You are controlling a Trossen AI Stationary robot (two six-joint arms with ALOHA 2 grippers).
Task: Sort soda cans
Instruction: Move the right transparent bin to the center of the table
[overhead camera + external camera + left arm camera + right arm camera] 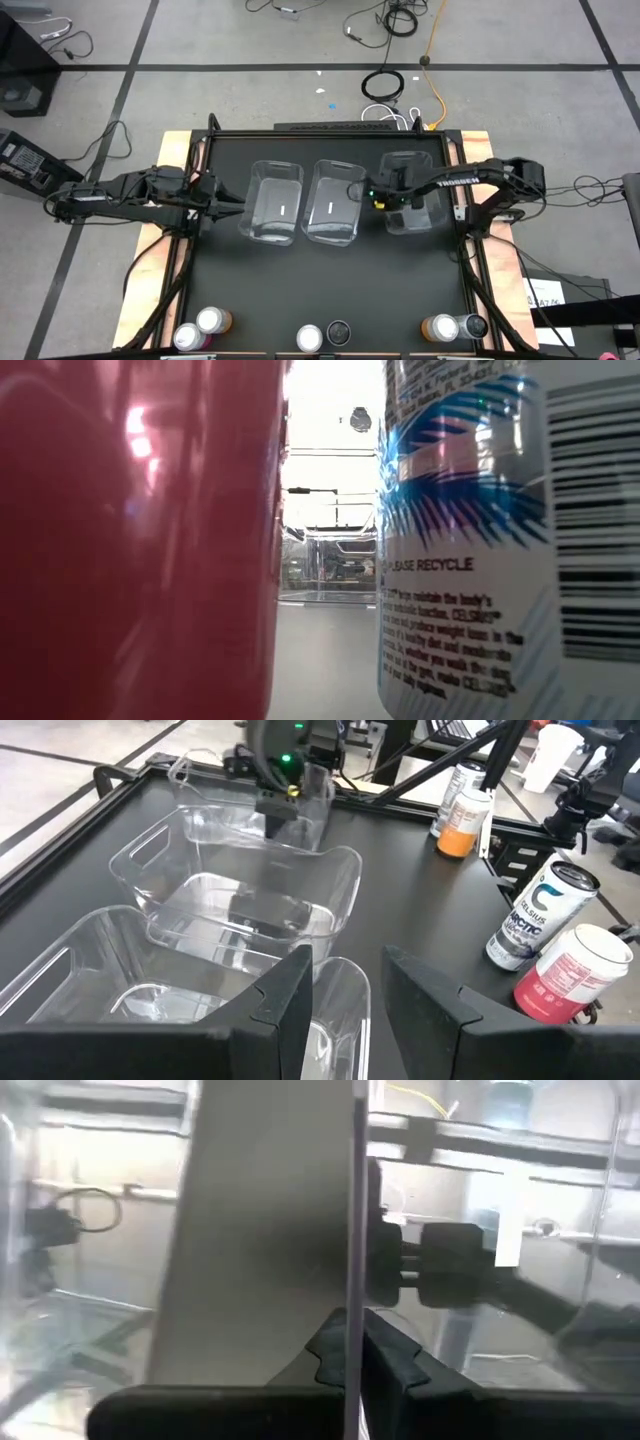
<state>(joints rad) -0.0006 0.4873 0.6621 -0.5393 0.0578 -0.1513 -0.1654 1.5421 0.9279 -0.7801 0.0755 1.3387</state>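
The table [330, 280] has a black top framed by a black rail, with bare wood showing along its left and right edges. Three clear plastic bins stand in a row across its far half: the left bin [272, 202], the middle bin [333, 202] just beside it, and the right bin [408, 190] set slightly farther back. Along the near edge stand six cans in pairs: a pink can [188, 337] touching an orange can [213, 321] at the left, a silver-topped can [309, 338] beside a dark-topped can [338, 332] in the middle, and an orange can [440, 327] beside a dark-topped can [472, 326] at the right.
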